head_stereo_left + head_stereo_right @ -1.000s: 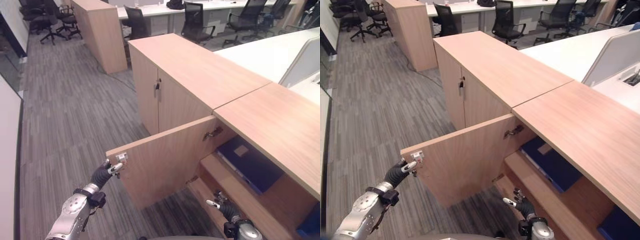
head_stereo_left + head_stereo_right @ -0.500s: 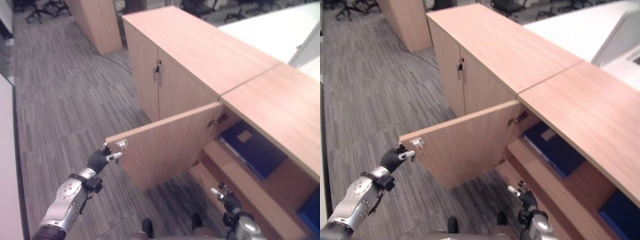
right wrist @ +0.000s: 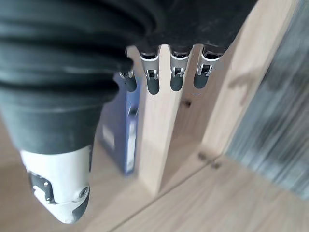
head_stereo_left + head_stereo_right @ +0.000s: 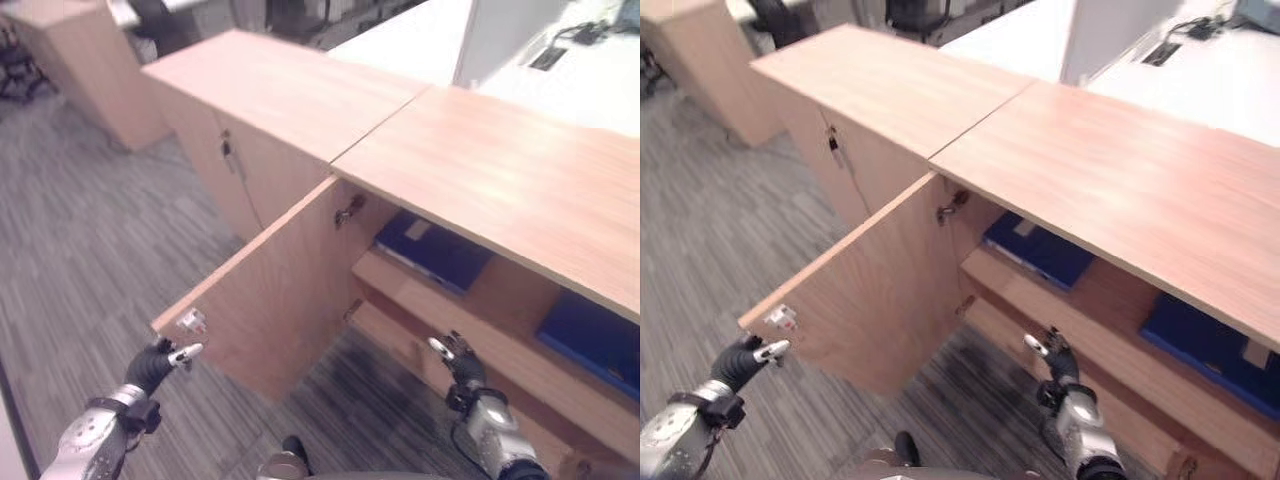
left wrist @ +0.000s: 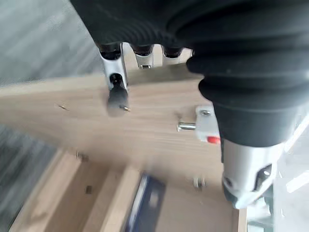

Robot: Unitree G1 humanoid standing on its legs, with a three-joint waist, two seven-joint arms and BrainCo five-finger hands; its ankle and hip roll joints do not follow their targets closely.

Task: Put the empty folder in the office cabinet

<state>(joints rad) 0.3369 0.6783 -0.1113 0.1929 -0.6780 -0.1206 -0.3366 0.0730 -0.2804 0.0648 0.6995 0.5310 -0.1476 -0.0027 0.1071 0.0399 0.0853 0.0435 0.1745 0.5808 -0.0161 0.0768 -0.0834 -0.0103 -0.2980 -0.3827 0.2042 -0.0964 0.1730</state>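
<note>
The office cabinet (image 4: 480,160) stands with its left door (image 4: 270,300) swung wide. A dark blue folder (image 4: 432,250) lies flat on the upper shelf inside, and the left wrist view catches it as well (image 5: 147,203). A second blue folder (image 4: 590,335) lies further right on the same shelf. My left hand (image 4: 160,362) hovers open just below the door's free edge, by the small white latch (image 4: 190,322), holding nothing. In front of the lower shelf (image 4: 520,365) my right hand (image 4: 458,362) is open and holds nothing, with its fingers (image 3: 176,79) pointing at the shelf's edge.
To the left stands a second cabinet (image 4: 260,90) with shut doors and a handle (image 4: 228,155). Behind the cabinets runs a white desk (image 4: 560,70) with a partition. Grey striped carpet (image 4: 80,230) spreads on the left, and another wooden cabinet (image 4: 80,70) stands far back.
The camera has swung right and downward, bringing the cabinet's inside and the second folder into view. Both hands keep roughly their places by the door edge and the shelf.
</note>
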